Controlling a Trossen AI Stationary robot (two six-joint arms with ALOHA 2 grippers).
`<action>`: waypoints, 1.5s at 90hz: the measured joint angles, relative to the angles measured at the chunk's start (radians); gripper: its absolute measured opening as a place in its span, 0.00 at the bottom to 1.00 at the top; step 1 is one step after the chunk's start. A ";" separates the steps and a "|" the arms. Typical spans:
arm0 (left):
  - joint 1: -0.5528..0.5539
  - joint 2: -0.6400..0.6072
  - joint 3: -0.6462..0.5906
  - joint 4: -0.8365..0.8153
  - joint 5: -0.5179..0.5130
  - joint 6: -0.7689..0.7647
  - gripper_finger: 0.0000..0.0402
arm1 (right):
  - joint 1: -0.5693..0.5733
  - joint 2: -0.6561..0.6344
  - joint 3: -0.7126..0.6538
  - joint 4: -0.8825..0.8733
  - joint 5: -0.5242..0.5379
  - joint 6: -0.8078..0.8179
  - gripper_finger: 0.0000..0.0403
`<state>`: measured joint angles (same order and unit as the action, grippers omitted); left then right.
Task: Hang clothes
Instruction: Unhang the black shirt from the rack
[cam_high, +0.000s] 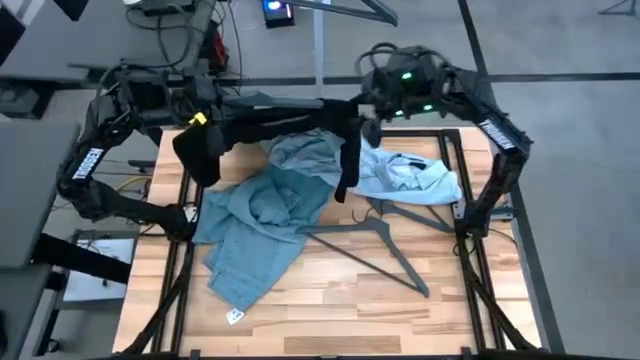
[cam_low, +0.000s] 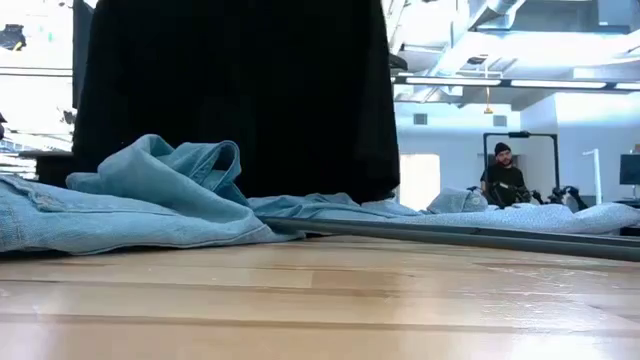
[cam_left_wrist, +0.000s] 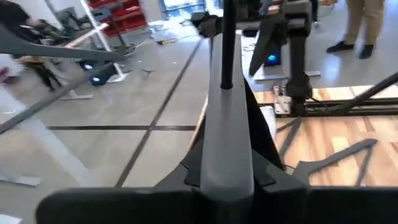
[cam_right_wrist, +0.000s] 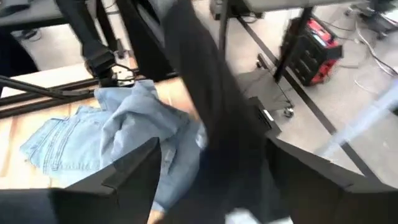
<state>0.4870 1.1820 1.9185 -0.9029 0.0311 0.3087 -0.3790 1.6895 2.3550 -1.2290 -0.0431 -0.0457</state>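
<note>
Toward twelve o'clock, we pull the t-shirt (cam_high: 300, 120) with right gripper onto the hanger in left gripper (cam_high: 205, 125).

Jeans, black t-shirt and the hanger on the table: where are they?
jeans (cam_high: 255, 225): high view, middle of the crumpled denim.
black t-shirt (cam_low: 235, 90): low view, middle of the hanging cloth.
hanger (cam_high: 375, 250): high view, its long sloping arm.

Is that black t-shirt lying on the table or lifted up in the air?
Lifted up. The black t-shirt is between both arms above the table, and in the low view it hangs like a curtain behind the jeans.
</note>
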 joint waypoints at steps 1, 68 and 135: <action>0.001 -0.003 0.000 0.002 -0.011 0.002 0.05 | -0.003 -0.005 0.000 -0.005 0.000 0.000 0.68; 0.000 -0.038 0.001 0.029 0.025 -0.025 0.05 | -0.085 0.153 -0.007 0.244 -0.027 -0.067 0.68; -0.002 -0.200 -0.002 -0.086 0.043 -0.019 0.04 | -0.275 -0.012 -0.005 -0.137 0.013 0.023 0.00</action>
<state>0.4854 0.9825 1.9167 -0.9892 0.0739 0.2896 -0.6544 1.6776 2.3505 -1.3661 -0.0296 -0.0231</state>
